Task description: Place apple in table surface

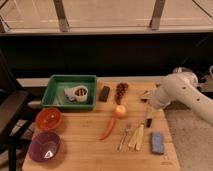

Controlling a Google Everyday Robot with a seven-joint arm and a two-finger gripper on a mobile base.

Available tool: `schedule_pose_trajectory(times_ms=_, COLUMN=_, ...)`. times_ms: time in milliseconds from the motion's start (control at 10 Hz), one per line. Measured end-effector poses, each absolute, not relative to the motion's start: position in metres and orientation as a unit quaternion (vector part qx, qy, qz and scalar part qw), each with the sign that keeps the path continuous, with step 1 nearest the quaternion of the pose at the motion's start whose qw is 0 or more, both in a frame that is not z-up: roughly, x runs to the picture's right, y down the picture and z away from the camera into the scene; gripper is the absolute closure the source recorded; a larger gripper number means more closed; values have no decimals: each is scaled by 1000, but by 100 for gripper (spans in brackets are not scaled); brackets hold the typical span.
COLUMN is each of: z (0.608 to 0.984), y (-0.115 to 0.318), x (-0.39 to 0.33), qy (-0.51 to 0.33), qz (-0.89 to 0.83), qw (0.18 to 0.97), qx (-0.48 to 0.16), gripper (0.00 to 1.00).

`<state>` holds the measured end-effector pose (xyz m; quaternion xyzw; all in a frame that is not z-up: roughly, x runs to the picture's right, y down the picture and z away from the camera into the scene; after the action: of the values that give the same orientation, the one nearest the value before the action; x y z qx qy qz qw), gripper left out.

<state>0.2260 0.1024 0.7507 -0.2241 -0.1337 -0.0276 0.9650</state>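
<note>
The apple [120, 110] is small, yellow-orange with a reddish blush. It rests on the light-wood table surface [85, 135] near the middle, just above the tip of the red-orange chili pepper [108, 128] and below the dark red grape bunch [121, 91]. My gripper [149, 118] hangs from the white arm [182, 95] at the right side of the table, a short way right of the apple and apart from it. It points down toward the wood.
A green tray [56, 92] with a white cup [79, 92] stands at the back left. A dark block [104, 93] lies beside it. An orange bowl [48, 119] and purple bowl [45, 147] sit front left. Yellow bananas, a fork and a blue sponge [158, 142] lie front right.
</note>
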Motion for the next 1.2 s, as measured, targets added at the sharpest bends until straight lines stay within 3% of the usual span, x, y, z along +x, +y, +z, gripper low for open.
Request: schedule_pose_trajectory(times_ms=1200, z=832, y=114, x=141, qy=-198, qz=-126, qw=943, qx=-237, gripper=33)
